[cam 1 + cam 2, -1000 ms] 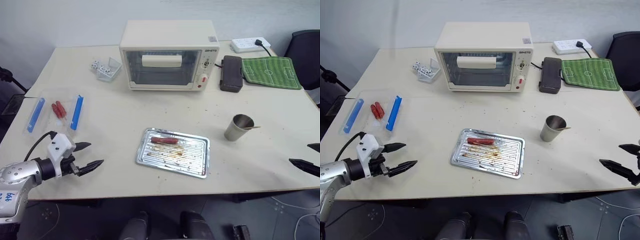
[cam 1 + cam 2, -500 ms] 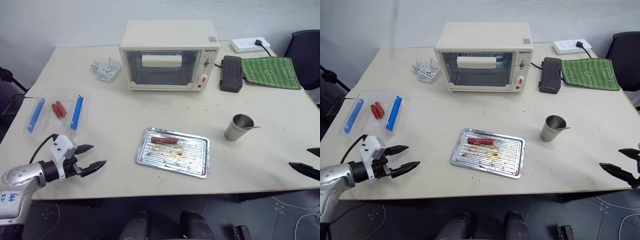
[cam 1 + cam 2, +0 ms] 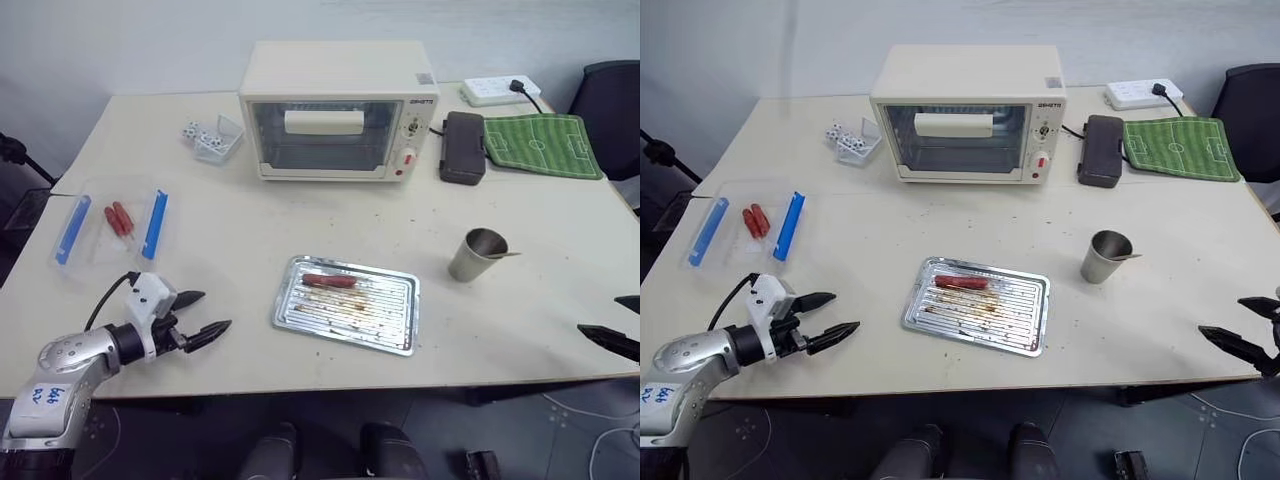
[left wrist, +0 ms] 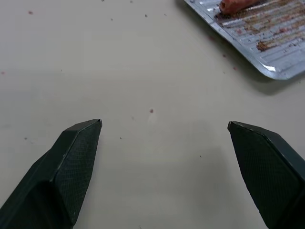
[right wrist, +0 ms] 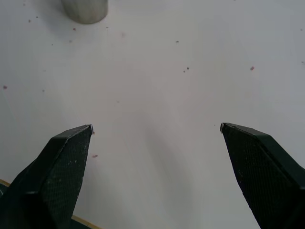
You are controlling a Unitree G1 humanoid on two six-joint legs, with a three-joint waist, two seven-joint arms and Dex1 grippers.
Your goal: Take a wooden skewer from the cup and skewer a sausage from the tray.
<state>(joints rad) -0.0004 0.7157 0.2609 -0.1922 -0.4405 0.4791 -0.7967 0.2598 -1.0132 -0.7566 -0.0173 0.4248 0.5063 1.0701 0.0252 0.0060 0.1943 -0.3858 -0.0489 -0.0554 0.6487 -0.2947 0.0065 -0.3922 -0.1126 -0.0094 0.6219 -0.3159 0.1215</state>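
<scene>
Table (image 3: 250, 230): pale top, spanning most of the frame. Toaster oven (image 3: 338, 108): upper centre, well behind the work area, no obstruction. Tray (image 3: 398, 320): centre frame, grease-stained, flat on the table. Clear box with blue clips (image 3: 110, 225): left of frame, holding two red sausages, not part of the job. Cup (image 3: 477, 254): right of centre, upright, well apart from the tray. Sausage (image 3: 329, 281): lying in the tray's upper left part; judged soft, glossy and liable to roll under a point, so it wants piercing along its length. Wooden skewer (image 3: 506, 255): only a short tip shows over the cup's right rim; judged light, stiff, easily snapped, best pinched near that exposed end.

Left gripper (image 3: 204, 316): lower left, jaws spread wide, holding nothing, pointing toward the tray. Right gripper (image 3: 1240, 326): far right edge, jaws likewise wide, empty, bare table between it and the cup.
</scene>
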